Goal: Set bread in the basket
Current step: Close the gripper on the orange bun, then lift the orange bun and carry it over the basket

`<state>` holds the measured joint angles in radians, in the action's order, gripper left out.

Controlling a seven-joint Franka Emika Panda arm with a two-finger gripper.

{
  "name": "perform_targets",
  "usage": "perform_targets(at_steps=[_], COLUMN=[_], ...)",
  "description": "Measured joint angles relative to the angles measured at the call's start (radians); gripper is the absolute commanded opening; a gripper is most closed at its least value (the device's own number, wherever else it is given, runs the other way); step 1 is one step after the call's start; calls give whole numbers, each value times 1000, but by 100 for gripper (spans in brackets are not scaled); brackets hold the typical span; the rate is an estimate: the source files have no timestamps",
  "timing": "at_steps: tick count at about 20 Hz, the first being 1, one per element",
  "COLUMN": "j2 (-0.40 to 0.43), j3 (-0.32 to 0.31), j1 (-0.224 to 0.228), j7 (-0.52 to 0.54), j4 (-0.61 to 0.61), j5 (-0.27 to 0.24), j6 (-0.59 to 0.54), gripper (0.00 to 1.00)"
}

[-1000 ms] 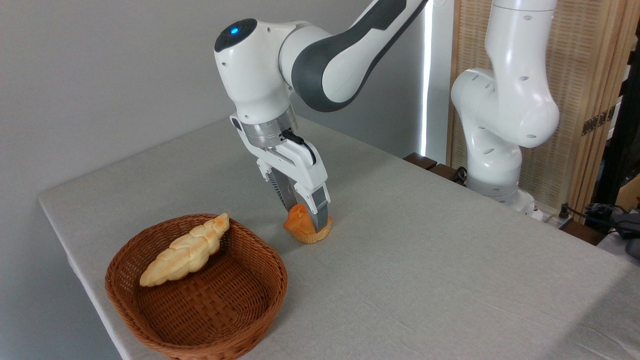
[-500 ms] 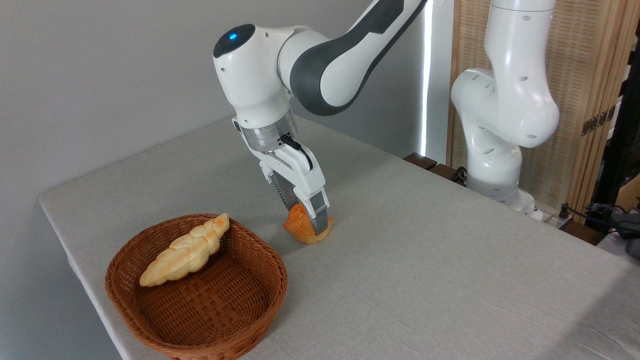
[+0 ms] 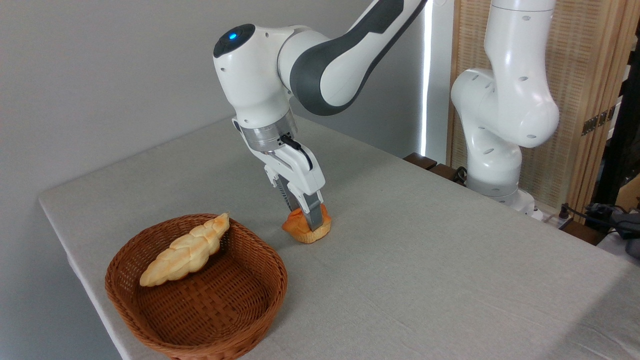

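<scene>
The bread point(image 3: 306, 227) — a small orange-golden bun — is seen near the middle of the frame, resting on the grey table point(image 3: 425, 260), just right of the basket point(image 3: 196, 288) and apart from its rim. The gripper point(image 3: 309, 220) is angled down onto it, and its jaws are drawn in narrow against the bun's top, one finger in front and one behind. The round wicker basket sits at lower left, near the table's left edge — a long pale braided loaf point(image 3: 186, 250) is laid against its back rim.
</scene>
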<state>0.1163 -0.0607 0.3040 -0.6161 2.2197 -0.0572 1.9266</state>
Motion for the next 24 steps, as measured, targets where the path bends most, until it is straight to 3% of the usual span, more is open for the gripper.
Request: perform_targets(at_steps=[8,18,24], j2=[14,36,2], j3=[0,-2,-16], j1=[1,-6,-20], j7=[0,0,0], j4=[-38,-218,-237], j5=[0,-36,-31], j6=[3,7,213], gripper=[45,46,46])
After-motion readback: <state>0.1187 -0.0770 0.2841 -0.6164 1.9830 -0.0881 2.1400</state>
